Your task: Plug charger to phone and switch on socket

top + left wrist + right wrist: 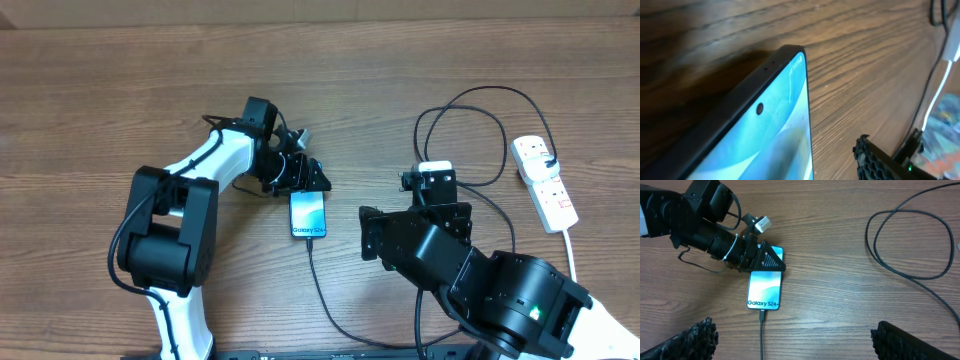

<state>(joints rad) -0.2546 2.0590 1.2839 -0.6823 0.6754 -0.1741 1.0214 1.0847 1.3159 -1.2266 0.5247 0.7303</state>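
Socket (pixel 545 182), its long axis roughly fore-and-aft at the table's (pixel 100 60) right side, lies nearest our empty, wide-open right end effector (pixel 802 345), while the left end effector (pixel 305 175) sits part open, gripping nothing, at the central phone's (pixel 309 215) far end.

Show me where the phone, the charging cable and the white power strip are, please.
phone (pixel 765 286), right wrist view, on its light-blue screen.
charging cable (pixel 761 332), right wrist view, on the stretch below the phone.
white power strip (pixel 550 192), overhead view, on its white body.
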